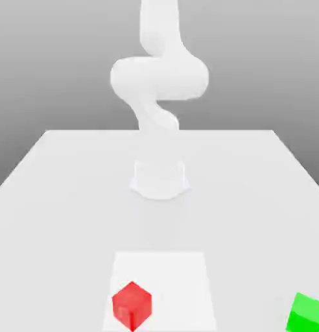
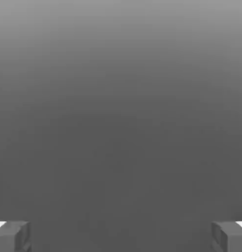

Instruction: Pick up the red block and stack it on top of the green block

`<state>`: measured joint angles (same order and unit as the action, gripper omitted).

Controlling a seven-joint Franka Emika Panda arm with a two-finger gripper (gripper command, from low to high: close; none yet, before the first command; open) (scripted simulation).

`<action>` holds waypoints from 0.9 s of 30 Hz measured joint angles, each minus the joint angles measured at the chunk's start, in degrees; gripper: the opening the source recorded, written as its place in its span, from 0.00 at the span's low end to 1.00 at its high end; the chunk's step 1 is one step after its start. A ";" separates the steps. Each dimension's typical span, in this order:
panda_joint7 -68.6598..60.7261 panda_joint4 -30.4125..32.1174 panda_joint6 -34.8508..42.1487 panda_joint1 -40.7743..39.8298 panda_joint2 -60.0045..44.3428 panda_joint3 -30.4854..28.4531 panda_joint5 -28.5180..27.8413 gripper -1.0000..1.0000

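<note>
Red and green are both untouched, so by my reading nothing of the task is done yet: the pick, the carry and the stacking all remain.

In the exterior view the red block point(image 1: 131, 305) sits on the white table point(image 1: 58, 194) at about 6 o'clock from the arm's base point(image 1: 159, 179), on a paler square patch point(image 1: 181, 279) of the surface. It is a small cube turned so that one corner faces the camera, its top face brighter than its two shaded sides. The green block point(image 1: 307, 313) rests well apart from it, toward 4 o'clock from the base, at the picture's lower corner and partly cut by the edge. It looks like a cube of the same kind, squarer to the camera.

The arm point(image 1: 159, 78) rises above its base, well back from both blocks.

In the hand view the tool point(image 2: 121, 236) is released: its two grey fingertips point(image 2: 12, 236) stand far apart with nothing between them, against plain grey.
</note>
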<state>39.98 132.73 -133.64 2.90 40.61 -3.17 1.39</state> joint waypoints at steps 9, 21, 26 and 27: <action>-22.25 3.42 -6.71 8.72 -19.16 -9.95 6.36 0.50; -49.14 8.00 -15.79 11.19 -43.65 -13.93 11.58 0.50; -55.46 9.81 -20.55 10.13 -52.40 -14.27 8.12 0.50; -56.38 9.66 -21.95 9.55 -54.25 -13.61 8.64 0.50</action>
<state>-16.40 142.39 -155.59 12.45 -13.64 -16.78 10.04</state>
